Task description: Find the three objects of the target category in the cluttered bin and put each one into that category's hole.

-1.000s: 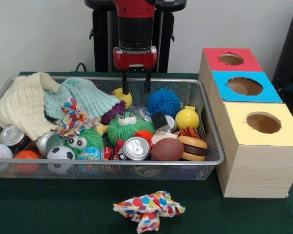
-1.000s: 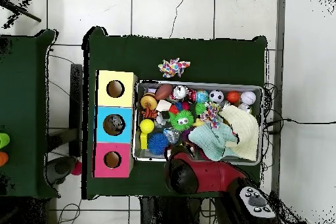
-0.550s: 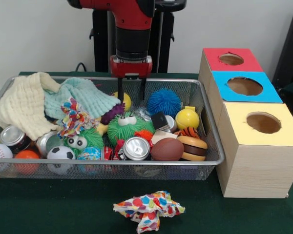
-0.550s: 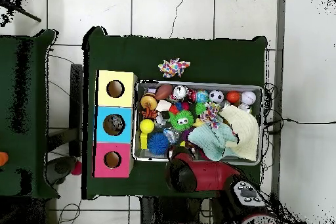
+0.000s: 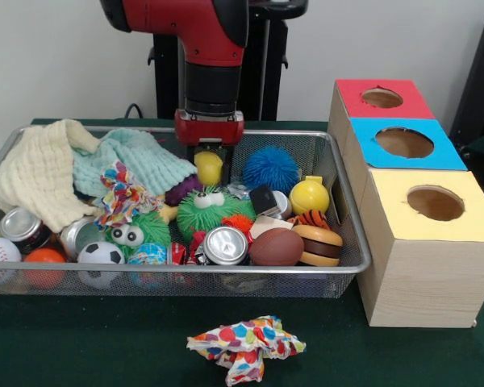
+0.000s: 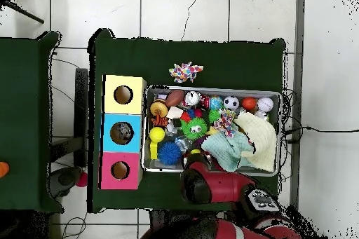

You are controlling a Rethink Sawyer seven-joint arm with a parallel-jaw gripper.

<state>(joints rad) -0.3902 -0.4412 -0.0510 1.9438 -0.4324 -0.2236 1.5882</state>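
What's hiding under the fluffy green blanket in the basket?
A purple spiky ball pokes out from under the mint blanket, beside a colourful knotted rag. Whatever lies deeper under the blanket is covered and can't be seen.

Red and black arm descends from 12 o'clock, wrist near vertical; gripper points nearly straight down, finger state unclear.

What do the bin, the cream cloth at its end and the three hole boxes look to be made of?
The bin looks like metal wire mesh: fine see-through grid with a shiny rim. The cream cloth seems soft woven or knitted fabric, with a waffle-like texture and limp folds. The hole boxes look like light wood or wood-grain board, with matte coloured tops, perhaps paper or paint.
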